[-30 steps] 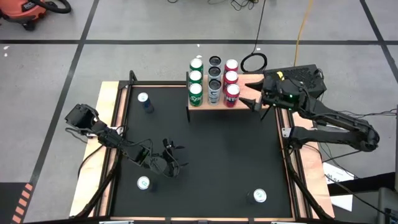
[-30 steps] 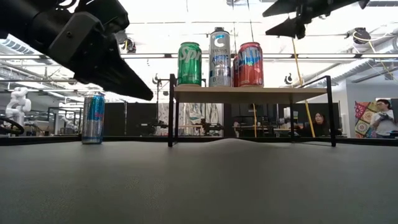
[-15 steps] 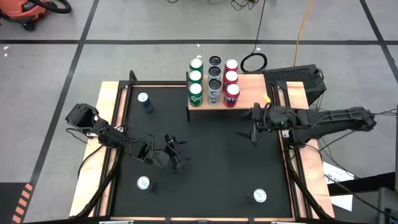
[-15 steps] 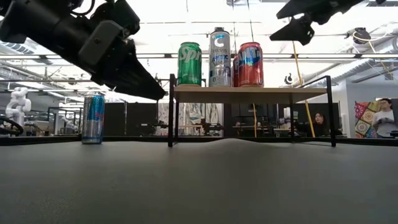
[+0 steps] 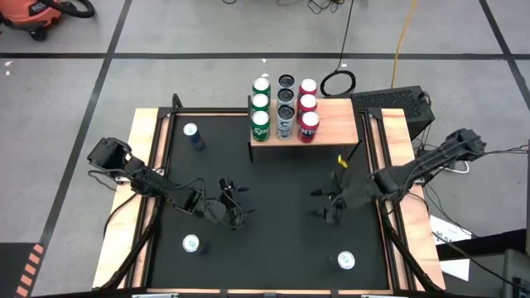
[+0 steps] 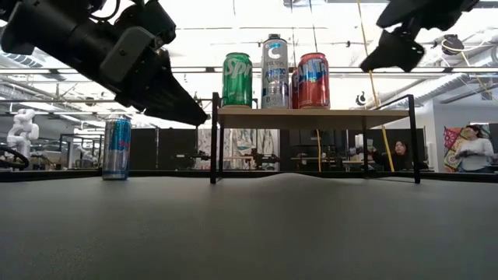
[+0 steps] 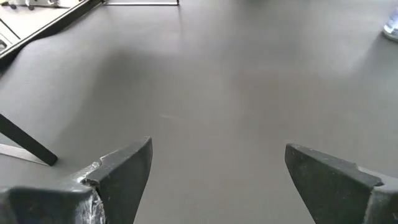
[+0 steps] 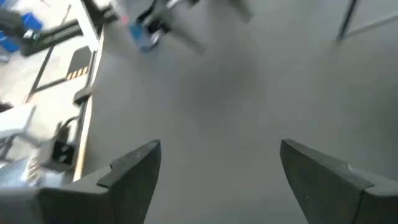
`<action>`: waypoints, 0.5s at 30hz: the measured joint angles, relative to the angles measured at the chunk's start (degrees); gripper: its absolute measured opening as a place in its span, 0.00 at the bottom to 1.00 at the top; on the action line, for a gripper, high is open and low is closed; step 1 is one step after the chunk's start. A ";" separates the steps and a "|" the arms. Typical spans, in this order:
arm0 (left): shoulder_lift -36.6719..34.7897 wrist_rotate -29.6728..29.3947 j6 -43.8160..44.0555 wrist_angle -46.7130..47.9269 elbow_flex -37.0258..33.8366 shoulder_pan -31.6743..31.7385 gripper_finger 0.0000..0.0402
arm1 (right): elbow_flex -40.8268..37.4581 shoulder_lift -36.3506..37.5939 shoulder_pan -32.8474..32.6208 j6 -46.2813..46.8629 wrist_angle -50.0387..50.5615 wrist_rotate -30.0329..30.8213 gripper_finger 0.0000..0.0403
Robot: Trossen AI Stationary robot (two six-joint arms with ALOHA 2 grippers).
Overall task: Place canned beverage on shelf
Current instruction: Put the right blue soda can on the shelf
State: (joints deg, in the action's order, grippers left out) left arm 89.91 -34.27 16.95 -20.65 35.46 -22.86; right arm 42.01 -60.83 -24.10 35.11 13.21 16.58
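The light-wood shelf [image 5: 331, 120] on black legs stands at the mat's far middle, with several cans in green, silver and red rows on its left part [image 5: 285, 112]; it also shows in the low view [image 6: 311, 117]. A blue can [image 5: 191, 132] stands at the mat's far left, also in the low view [image 6: 117, 148]. Two more cans stand near the front edge, one at the left [image 5: 191, 243] and one at the right [image 5: 345, 261]. My left gripper [image 5: 234, 204] is open and empty over the mat's near left [image 7: 217, 180]. My right gripper [image 5: 325, 205] is open and empty over the mat's right middle [image 8: 217, 180].
The black mat [image 5: 273, 248] lies in a wooden frame [image 5: 145, 157]. A black cable loop [image 5: 337, 82] lies on the floor behind the shelf. A person [image 6: 473, 148] shows in the room beyond the table.
My right gripper has swung from beside the shelf's right end toward the table's near edge, coming over the mat's right middle and dropping lower. My left gripper has shifted a little toward the table's right. No can has moved.
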 joint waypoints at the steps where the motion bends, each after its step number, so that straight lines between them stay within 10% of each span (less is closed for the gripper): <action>1: 0.00 0.03 -0.55 -0.10 0.00 0.28 0.92 | 0.50 -1.23 -1.05 1.52 0.21 -0.05 0.78; 15: 0.00 6.92 -1.29 -1.34 0.00 4.58 0.92 | 21.46 -14.49 -15.13 24.74 30.04 -3.46 0.78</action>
State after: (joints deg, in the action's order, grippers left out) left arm 89.91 -27.35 15.67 -22.00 35.46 -18.28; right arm 63.47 -75.31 -39.23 59.86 43.25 13.11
